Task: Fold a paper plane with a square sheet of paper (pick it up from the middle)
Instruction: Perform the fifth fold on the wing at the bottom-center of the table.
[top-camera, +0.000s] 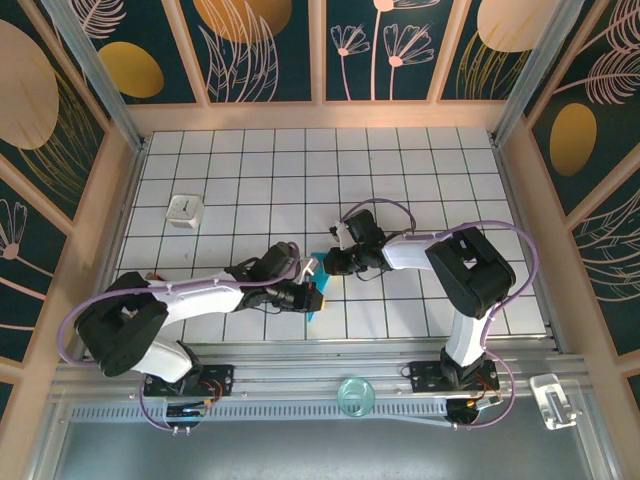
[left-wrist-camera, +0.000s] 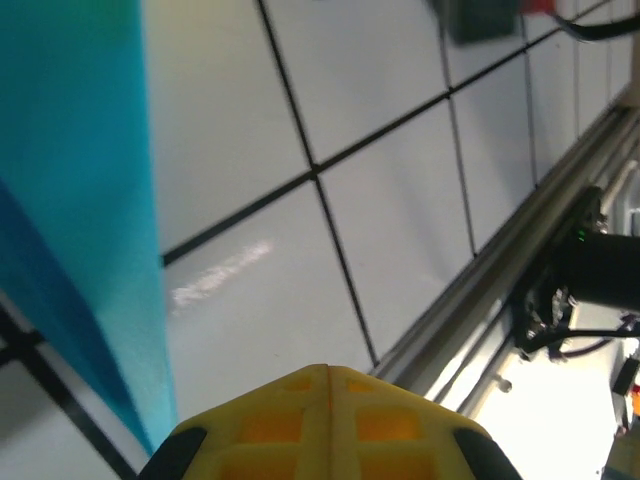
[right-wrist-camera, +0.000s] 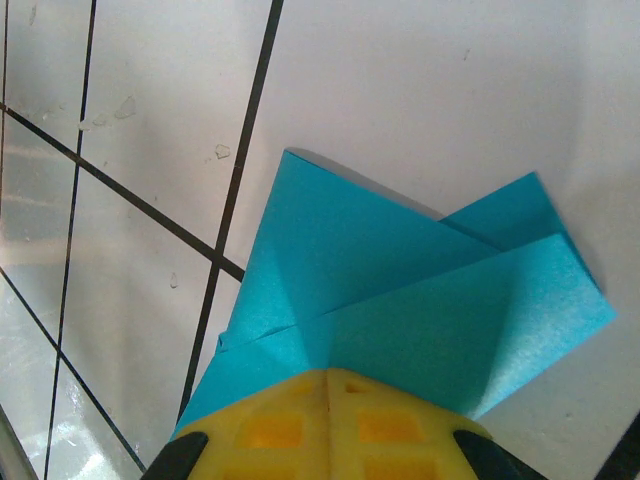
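Note:
The square sheet of paper is teal-blue and folded into overlapping triangular flaps, lying flat on the white grid table. My right gripper is shut, its yellow fingertips resting on the near part of the paper with nothing visible between them. In the left wrist view the paper runs as a teal band along the left, beside my shut left gripper, which holds the paper's edge. From above, both grippers meet at the table's middle, left gripper and right gripper, with slivers of paper showing between them.
A small white cube stands at the left back of the table. A clear round dish and a clear bracket sit on the front rail. Wooden walls enclose the table on three sides.

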